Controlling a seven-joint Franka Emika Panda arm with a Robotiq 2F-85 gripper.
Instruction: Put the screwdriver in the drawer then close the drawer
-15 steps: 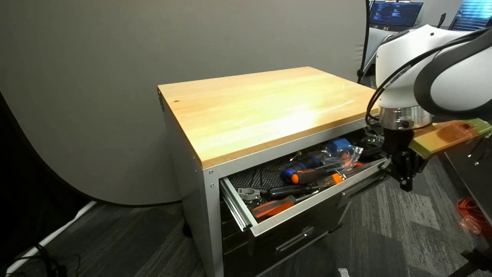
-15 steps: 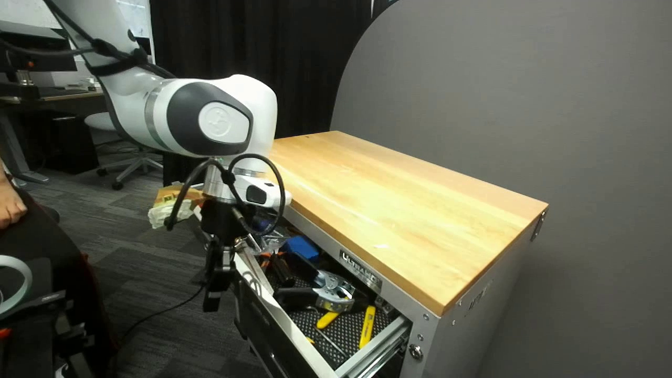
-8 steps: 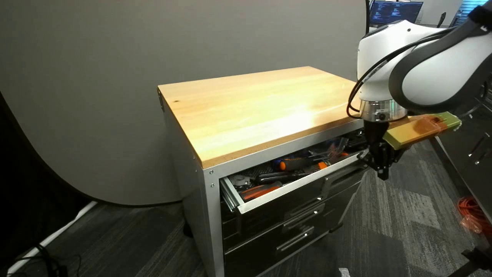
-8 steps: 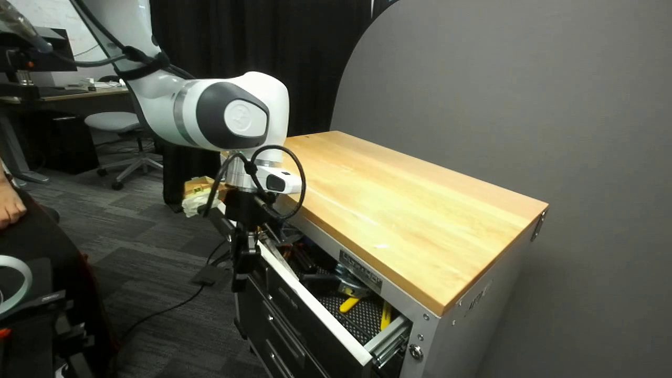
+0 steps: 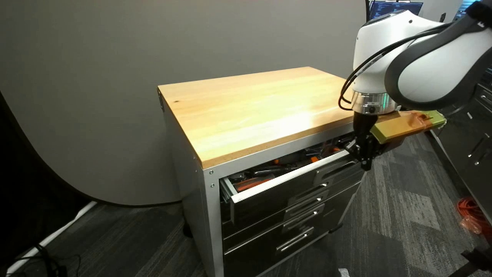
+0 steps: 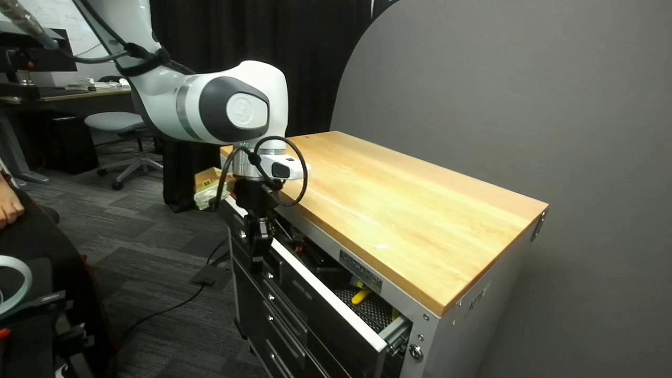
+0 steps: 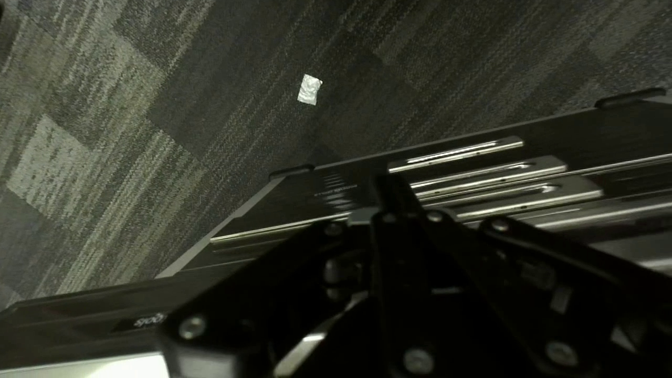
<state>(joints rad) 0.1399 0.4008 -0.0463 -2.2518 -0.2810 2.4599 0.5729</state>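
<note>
The drawer is the uppermost one; its pale front rim and dark face stand partly pulled out in both exterior views, and the rim also shows from the far end. Its front face shows in the wrist view at the lower left. My gripper hangs pointing down at the drawer's front, fingers outside the rim, close against the face; whether they touch is not clear. Its fingers look together, with nothing seen between them. The small black screwdriver does not show; it is out of view or hidden.
The drawer holds an orange-handled tool, a yellow-handled tool and other tools. The wooden top overhangs it. Lower drawers are shut below. A yellow-orange block is fixed beside the wrist.
The drawer has slid inward, and less of its contents shows. My gripper has moved with its front toward the cabinet and also rises somewhat. The yellow-orange block moves with the arm.
</note>
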